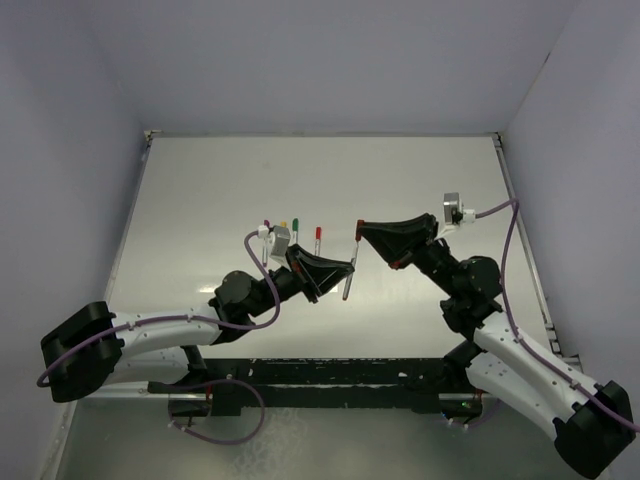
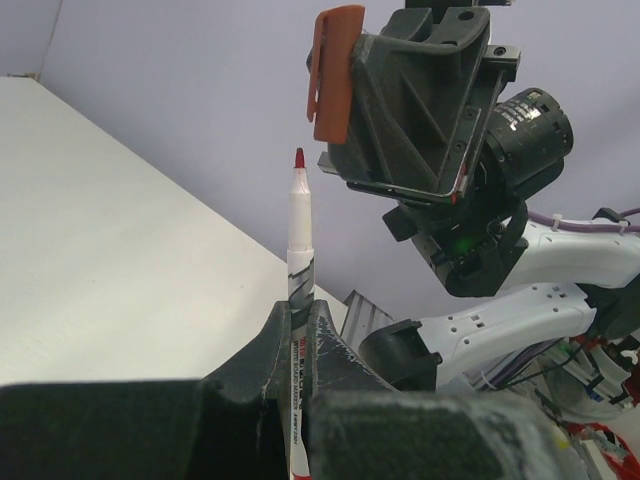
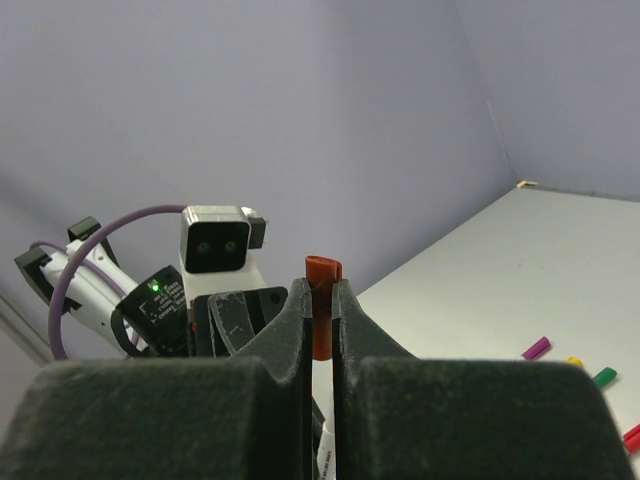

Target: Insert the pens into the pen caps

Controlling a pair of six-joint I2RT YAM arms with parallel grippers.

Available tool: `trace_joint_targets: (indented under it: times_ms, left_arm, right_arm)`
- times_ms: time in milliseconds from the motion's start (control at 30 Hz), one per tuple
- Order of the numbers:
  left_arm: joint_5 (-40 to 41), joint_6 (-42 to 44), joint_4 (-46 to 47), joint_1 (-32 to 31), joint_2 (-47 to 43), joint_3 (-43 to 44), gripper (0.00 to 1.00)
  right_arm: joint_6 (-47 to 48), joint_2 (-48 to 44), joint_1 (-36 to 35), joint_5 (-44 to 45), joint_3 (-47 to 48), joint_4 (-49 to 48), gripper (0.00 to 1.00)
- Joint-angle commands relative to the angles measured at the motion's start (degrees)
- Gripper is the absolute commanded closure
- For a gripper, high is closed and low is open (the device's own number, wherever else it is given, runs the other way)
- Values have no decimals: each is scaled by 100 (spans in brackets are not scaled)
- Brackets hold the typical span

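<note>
Left wrist view: red-tipped pen (image 2: 300, 230) upright, bare nib uppermost, clamped around the middle of its barrel by left gripper (image 2: 300, 318), jaws tight against the barrel. Red cap (image 2: 333, 75) above and slightly to the right of the nib, apart from it, tilted a little, pinched at the tip of right gripper (image 3: 322, 292) (fingers closed on its sides, top of the cap standing just proud of them in the right wrist view). Top external view: both grippers up off the table (image 1: 220, 190) near its middle, facing each other, pen and cap between them, near but not touching. Behind the left gripper, lying on the table, a row of four further pens (image 1: 318, 238) with magenta, yellow, green and red ends; cannot tell whether those ends are fitted caps or bare tips. Same four coloured ends at the lower right edge of the right wrist view. Wrist camera (image 3: 215, 240) of the left arm visible beyond the cap, a green light lit beside it.
</note>
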State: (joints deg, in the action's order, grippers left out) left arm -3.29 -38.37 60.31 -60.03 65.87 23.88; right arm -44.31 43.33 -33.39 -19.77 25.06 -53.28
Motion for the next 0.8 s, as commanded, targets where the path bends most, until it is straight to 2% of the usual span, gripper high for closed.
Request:
trace_joint_targets:
  times_ms: [0,767]
  left_arm:
    - [5,-43,199,-9,-53,-1,100]
    - [20,14,161,-8,-260,-24,100]
  right_arm:
    - [129,-97,-25,201,320,-218,100]
    - [151,28,-25,202,251,-211,100]
